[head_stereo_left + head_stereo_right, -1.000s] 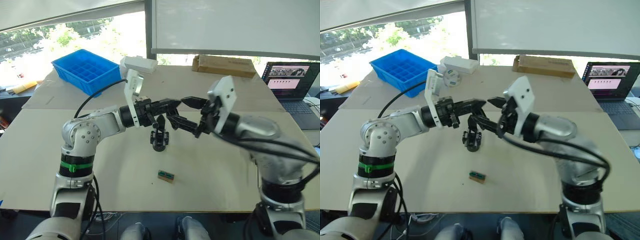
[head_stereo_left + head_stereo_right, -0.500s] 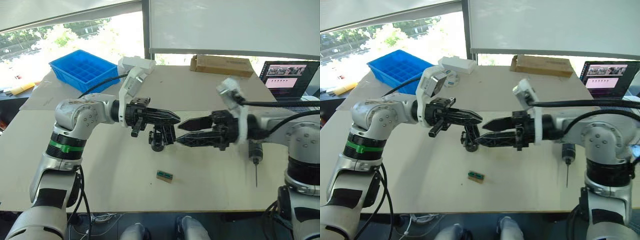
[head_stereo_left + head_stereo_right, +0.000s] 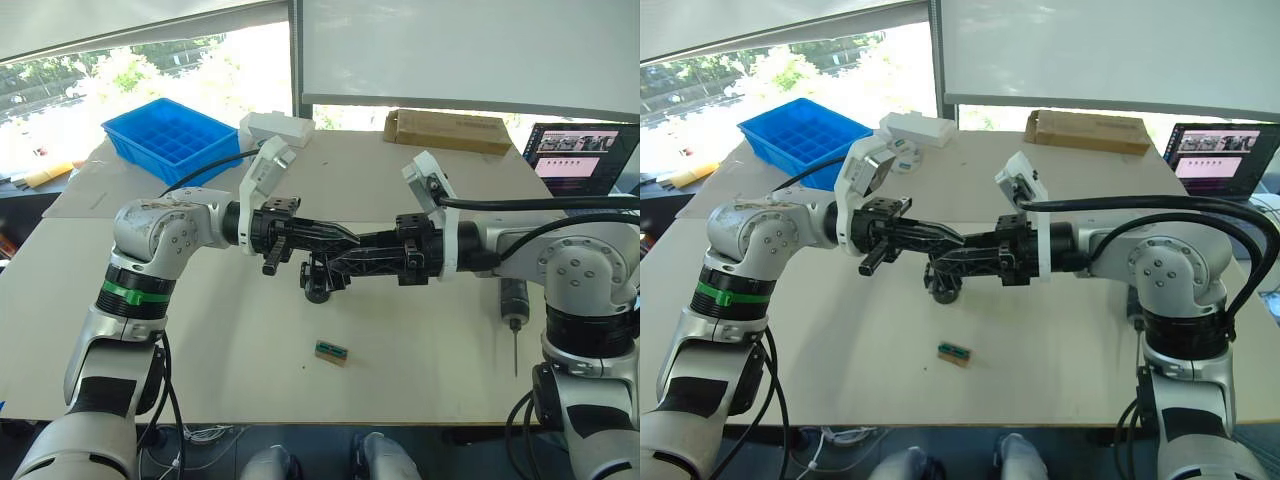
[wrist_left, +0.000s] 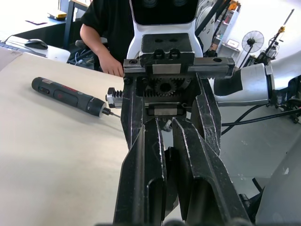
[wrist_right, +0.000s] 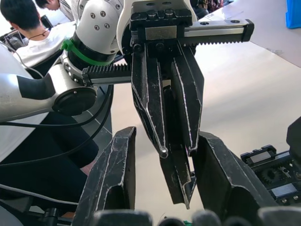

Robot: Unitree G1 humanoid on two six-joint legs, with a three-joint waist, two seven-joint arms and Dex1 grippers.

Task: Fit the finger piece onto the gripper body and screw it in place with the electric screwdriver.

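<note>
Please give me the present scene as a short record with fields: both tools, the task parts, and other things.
left tool: shut on the finger piece, above the table
right tool: open, fingers on either side of the finger piece
gripper body: on the table under both tools, not held
screwdriver: lying on the table's right side, untouched
other: green-topped block, blue bin, laptop

The right gripper [image 3: 345, 262] now reaches in around the left gripper [image 3: 350, 238], above the gripper body [image 3: 320, 280].
</note>
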